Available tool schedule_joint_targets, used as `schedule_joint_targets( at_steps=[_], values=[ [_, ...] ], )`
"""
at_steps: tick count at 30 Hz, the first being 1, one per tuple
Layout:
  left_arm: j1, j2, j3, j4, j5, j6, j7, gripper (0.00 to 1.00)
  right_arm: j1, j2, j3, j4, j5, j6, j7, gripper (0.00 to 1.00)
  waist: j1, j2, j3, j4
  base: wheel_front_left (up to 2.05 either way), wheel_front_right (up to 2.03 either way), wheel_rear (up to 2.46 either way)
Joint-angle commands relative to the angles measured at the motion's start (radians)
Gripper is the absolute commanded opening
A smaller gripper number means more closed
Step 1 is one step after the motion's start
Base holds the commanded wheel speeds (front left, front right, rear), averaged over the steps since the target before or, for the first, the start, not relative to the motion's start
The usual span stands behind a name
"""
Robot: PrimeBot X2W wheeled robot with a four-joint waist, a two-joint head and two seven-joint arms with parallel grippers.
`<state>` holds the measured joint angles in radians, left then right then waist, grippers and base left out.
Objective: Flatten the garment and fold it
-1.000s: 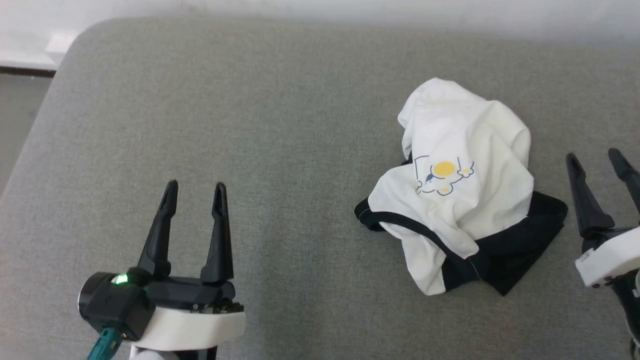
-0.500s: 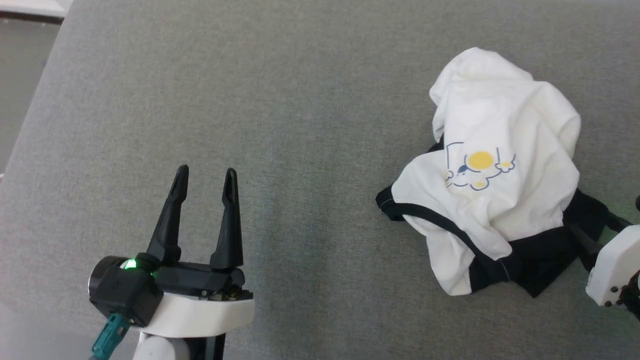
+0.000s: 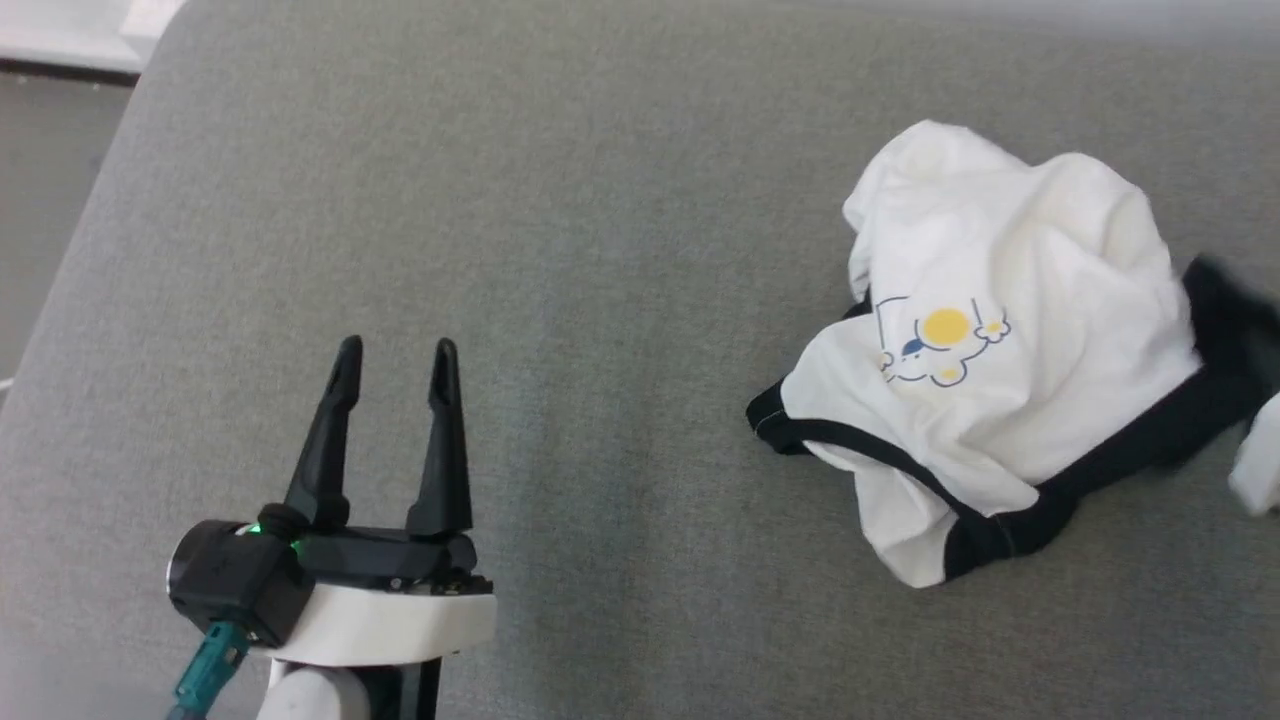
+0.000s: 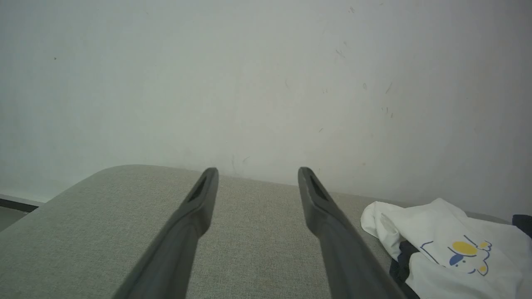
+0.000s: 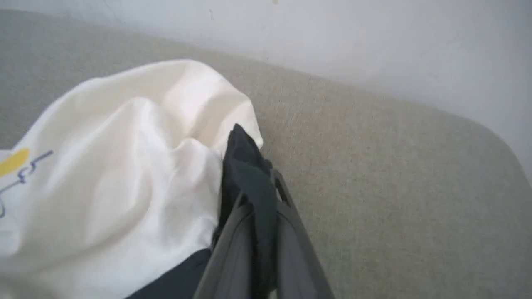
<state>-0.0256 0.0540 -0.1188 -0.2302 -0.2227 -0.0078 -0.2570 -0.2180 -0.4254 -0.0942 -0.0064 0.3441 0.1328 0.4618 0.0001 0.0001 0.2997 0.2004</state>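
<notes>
On the grey cushion (image 3: 600, 250), the right hand (image 5: 259, 187) grips the garment (image 3: 1000, 400); the left hand (image 3: 392, 350) stands spread.

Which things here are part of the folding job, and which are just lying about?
Job: garment, right gripper shut on its black part, left gripper open, grey padded surface under it.
Just there: wall, floor.

Left hand (image 3: 396, 347): black tapered fingers (image 3: 320, 440); white wrist (image 3: 380, 625); teal cable (image 3: 205, 675).
</notes>
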Motion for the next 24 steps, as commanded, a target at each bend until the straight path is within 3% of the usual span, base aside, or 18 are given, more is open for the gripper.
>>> schedule_joint_targets(
  at_steps=[1,6,10,15,20,21,22,23,24],
  values=[
    [0.008,-0.004,0.015,0.003,0.004,0.000,-0.005,1.00,-0.049,-0.018,-0.029,-0.017,-0.021,-0.002,-0.019,0.00,-0.0001,-0.0001,-0.059,-0.045,0.00,0.00,0.00],
    [0.030,-0.004,0.041,0.002,0.014,-0.011,-0.005,1.00,-0.094,-0.066,-0.130,-0.037,-0.112,-0.002,-0.058,0.00,-0.0001,-0.0001,-0.100,-0.066,0.00,0.00,0.00],
    [0.043,-0.004,0.052,0.003,0.023,-0.016,-0.005,1.00,-0.028,-0.089,-0.248,-0.016,-0.204,-0.002,-0.079,0.00,-0.0001,-0.0001,-0.099,-0.065,0.00,0.00,0.00],
    [0.056,-0.004,0.048,0.012,0.028,-0.016,-0.005,1.00,0.112,-0.023,-0.375,0.077,-0.259,-0.002,-0.097,0.00,-0.0001,-0.0001,-0.078,-0.055,0.00,0.00,0.00],
    [0.046,-0.004,0.043,0.023,0.031,-0.021,-0.005,1.00,0.180,0.039,-0.421,0.199,-0.303,-0.002,-0.140,0.00,-0.0001,-0.0001,-0.066,-0.046,0.00,0.00,0.00],
    [0.046,-0.004,0.043,0.026,0.032,-0.022,-0.005,1.00,0.180,0.045,-0.421,0.219,-0.311,-0.002,-0.153,0.35,-0.0001,-0.0001,-0.066,-0.045,0.00,0.00,0.00],
    [0.045,-0.004,0.043,0.029,0.032,-0.022,-0.005,1.00,0.174,0.051,-0.422,0.234,-0.317,-0.002,-0.168,0.93,-0.0001,-0.0001,-0.067,-0.046,0.00,0.00,0.00],
    [0.044,-0.004,0.044,0.031,0.033,-0.023,-0.005,1.00,0.165,0.054,-0.419,0.242,-0.320,-0.002,-0.184,1.00,-0.0001,-0.0001,-0.069,-0.047,0.00,0.00,0.00],
    [0.045,-0.004,0.046,0.033,0.033,-0.023,-0.005,1.00,0.154,0.057,-0.411,0.245,-0.320,-0.002,-0.199,1.00,-0.0001,-0.0001,-0.072,-0.048,0.00,0.00,0.00]
  ],
)
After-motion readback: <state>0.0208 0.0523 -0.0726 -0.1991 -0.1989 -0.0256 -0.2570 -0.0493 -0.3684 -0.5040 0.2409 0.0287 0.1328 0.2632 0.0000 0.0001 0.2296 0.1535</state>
